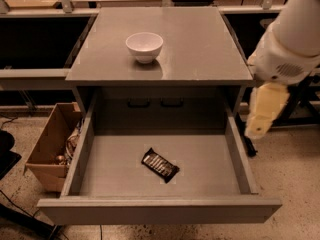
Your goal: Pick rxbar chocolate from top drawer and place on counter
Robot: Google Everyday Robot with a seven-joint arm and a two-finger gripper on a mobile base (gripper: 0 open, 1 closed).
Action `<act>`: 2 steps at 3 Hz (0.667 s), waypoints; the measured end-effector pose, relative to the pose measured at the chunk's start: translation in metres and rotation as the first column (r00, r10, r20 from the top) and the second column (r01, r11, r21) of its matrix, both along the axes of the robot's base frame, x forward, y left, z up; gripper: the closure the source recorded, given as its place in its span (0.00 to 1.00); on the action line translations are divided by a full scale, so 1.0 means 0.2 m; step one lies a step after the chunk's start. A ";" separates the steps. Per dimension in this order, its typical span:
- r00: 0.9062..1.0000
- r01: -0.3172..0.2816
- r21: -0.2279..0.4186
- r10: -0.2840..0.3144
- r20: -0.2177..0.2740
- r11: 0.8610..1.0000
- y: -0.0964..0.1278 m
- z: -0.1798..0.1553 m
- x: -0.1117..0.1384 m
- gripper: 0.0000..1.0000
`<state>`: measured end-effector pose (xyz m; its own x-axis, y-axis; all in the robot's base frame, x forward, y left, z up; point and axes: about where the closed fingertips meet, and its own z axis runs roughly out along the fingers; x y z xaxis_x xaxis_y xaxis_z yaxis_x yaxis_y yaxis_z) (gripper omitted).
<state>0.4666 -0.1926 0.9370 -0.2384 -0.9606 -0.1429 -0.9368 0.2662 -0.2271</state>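
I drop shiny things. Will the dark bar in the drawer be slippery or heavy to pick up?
The rxbar chocolate looks glossy, so probably a bit slippery. Small and flat, it is likely light and won't roll on the top drawer floor. The gripper hangs beside the drawer's right wall.

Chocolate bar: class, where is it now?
Camera view: the chocolate bar lies mid-floor in the open drawer, below the bowl on the counter; the hand hangs right of the drawer.
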 end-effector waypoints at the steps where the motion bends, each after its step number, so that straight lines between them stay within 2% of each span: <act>1: 0.996 0.070 -0.045 -0.072 -0.050 0.997 0.11 -0.27 0.16 0.00; 2: 0.982 0.169 -0.068 -0.174 -0.070 0.983 0.29 -0.65 0.27 0.00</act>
<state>0.5204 -0.1346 0.8072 -0.4085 -0.9108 -0.0601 -0.8934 0.4125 -0.1782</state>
